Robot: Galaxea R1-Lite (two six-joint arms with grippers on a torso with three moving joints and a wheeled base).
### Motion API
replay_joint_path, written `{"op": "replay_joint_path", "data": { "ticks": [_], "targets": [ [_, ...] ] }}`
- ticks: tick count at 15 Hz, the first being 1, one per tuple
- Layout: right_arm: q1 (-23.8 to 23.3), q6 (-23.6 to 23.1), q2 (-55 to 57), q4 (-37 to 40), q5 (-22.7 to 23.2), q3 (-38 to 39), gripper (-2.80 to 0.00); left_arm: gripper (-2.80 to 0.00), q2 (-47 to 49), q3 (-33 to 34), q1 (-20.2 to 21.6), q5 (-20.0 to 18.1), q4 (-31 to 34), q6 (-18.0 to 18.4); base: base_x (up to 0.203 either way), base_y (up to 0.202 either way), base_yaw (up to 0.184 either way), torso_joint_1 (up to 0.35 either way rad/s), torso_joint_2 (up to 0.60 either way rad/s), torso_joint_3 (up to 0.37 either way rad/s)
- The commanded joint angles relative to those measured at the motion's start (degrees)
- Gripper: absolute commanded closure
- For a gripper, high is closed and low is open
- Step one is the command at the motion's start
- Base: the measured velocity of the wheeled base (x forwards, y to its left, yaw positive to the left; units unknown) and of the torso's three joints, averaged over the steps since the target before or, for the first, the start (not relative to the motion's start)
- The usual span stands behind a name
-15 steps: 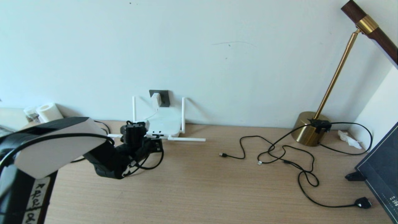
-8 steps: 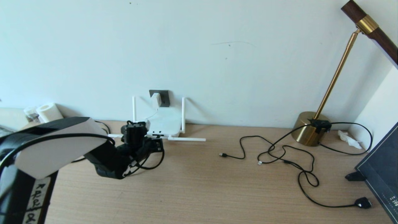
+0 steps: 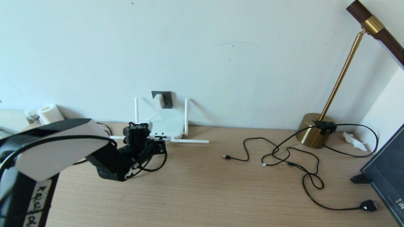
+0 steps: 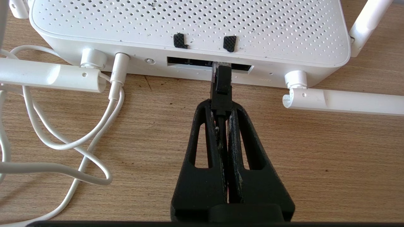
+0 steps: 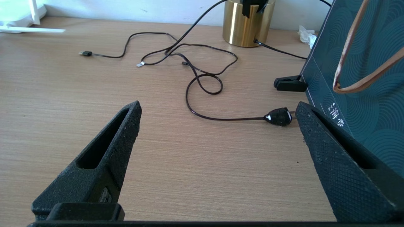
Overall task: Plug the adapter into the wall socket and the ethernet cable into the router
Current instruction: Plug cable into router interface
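Pale wall rises behind a wood-grain table [image 3: 202, 189], and low on that wall sits the dark grey wall socket [image 3: 166, 98] with the white adapter [image 3: 158, 101] seated in it, its thin white cord dropping toward the router [image 3: 167, 125]. That flat white router lies on the table right under the socket, two antennas upright and two laid flat along the tabletop.

At the router's port edge the left claw [image 4: 221, 108] is clamped tight on the ethernet cable [image 4: 221, 88], gripping just behind the small black plug. The plug's clear tip sits at the mouth of a dark port slot [image 4: 208, 63]; how far it has gone in cannot be told. In the head view the thick black cable loops on the table beside this claw [image 3: 154, 148]. A white barrel plug [image 4: 118, 67] occupies a round jack further along the same edge.

Well off to the right, the right claw [image 5: 217, 108] hangs above bare table with its fingers spread wide, holding nothing. Beyond it lie thin black cords [image 5: 195, 63], a small black plug [image 5: 279, 116], a brass lamp base [image 5: 246, 22] and a dark teal bag [image 5: 363, 78].
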Motion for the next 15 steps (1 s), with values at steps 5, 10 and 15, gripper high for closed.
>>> {"op": "replay_joint_path", "data": {
  "ticks": [5, 10, 15],
  "targets": [
    [0.0, 0.0, 0.0, 0.0, 0.0, 0.0, -2.8, 0.0, 0.2, -0.5, 0.2, -0.1, -0.4, -0.1, 0.0, 0.0, 0.0, 0.0, 0.0, 0.0],
    [0.0, 0.0, 0.0, 0.0, 0.0, 0.0, -2.8, 0.0, 0.8, -1.5, 0.2, -0.1, -0.2, -0.1, 0.0, 0.0, 0.0, 0.0, 0.0, 0.0],
    [0.0, 0.0, 0.0, 0.0, 0.0, 0.0, -2.8, 0.0, 0.0, -0.2, 0.0, 0.0, -0.4, -0.1, 0.0, 0.0, 0.0, 0.0, 0.0, 0.0]
  ]
}}
